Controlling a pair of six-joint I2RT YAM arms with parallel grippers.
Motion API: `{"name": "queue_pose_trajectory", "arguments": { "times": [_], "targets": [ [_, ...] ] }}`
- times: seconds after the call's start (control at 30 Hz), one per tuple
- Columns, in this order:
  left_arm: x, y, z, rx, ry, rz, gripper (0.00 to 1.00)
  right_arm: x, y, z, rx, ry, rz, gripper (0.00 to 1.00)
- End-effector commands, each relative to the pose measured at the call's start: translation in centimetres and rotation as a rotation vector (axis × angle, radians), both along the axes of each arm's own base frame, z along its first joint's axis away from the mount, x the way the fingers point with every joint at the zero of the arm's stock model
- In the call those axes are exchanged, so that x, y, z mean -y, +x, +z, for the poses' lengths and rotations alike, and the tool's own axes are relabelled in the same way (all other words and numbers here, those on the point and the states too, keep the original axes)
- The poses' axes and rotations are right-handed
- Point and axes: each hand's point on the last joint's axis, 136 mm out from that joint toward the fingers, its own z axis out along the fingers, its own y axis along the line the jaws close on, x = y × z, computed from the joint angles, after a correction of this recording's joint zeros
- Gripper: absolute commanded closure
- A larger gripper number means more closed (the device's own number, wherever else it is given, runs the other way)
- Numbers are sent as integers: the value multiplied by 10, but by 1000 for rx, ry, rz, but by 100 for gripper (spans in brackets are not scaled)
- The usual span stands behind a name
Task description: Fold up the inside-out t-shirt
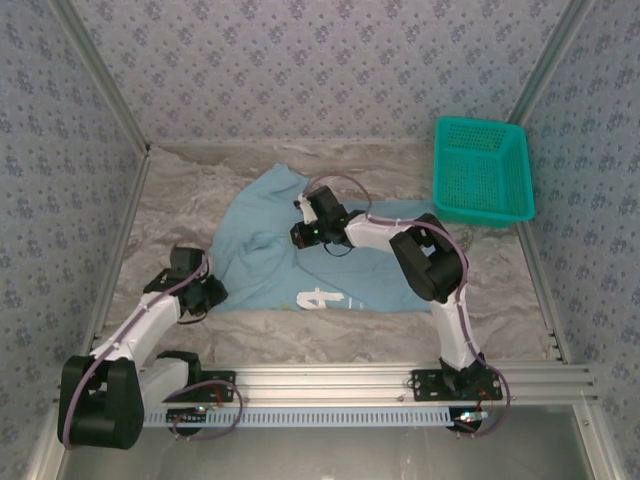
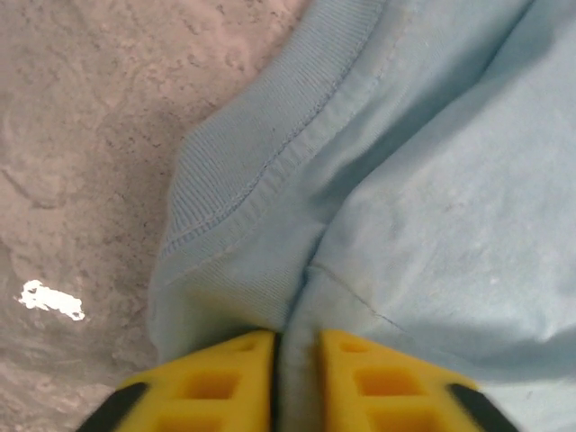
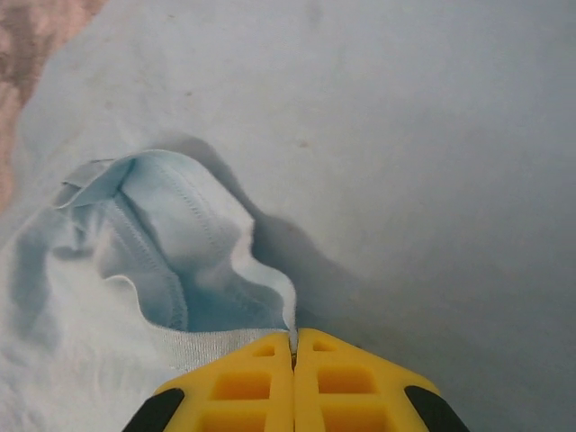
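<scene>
We see the light blue short-sleeved cotton t-shirt (image 1: 262, 232) lying crumpled near the middle of the marbled grey-beige bench (image 1: 190, 180), with one part reaching toward the far wall and a wider part spread along the near side. White printed lettering (image 1: 320, 298) shows at its near edge. The teal plastic mesh basket (image 1: 478, 212) sits well apart from it in the far right corner.

The left pincer (image 1: 208, 290) sits at the shirt's left edge. From the left wrist camera we find this pincer (image 2: 297, 346) closing on the shirt (image 2: 432, 207): its yellow fingers (image 2: 225, 369) stand close together with a fold of blue cloth gathered between them. A ribbed, stitched band (image 2: 243, 189) runs just beyond the fingers, beside the bare bench (image 2: 81, 135).

The right pincer (image 1: 303, 228) reaches over the upper middle of the shirt. From the right wrist camera we see it (image 3: 294, 337) closed tight, its yellow fingers (image 3: 238, 382) pressed together on a thin stitched edge of the shirt (image 3: 405, 135). The cloth rises there and a hemmed opening (image 3: 171, 252) gapes just beyond the fingers.
</scene>
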Motion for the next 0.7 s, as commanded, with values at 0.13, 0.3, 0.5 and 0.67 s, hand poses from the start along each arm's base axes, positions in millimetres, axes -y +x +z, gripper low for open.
{"name": "queue_pose_trajectory", "arguments": {
  "times": [0.13,0.3,0.5,0.67],
  "targets": [
    [-9,-20,1,23,20,72,96,26,12,-22,-59,-172,-137,94],
    [-15,-37,0,44,30,138,100,32,16,-23,-56,-209,-153,94],
    [-16,-44,-7,52,11,162,87,23,16,-14,-42,-188,-86,83],
    [-28,-21,21,140,112,136,48,22,12,21,34,-155,-16,69]
  ]
}}
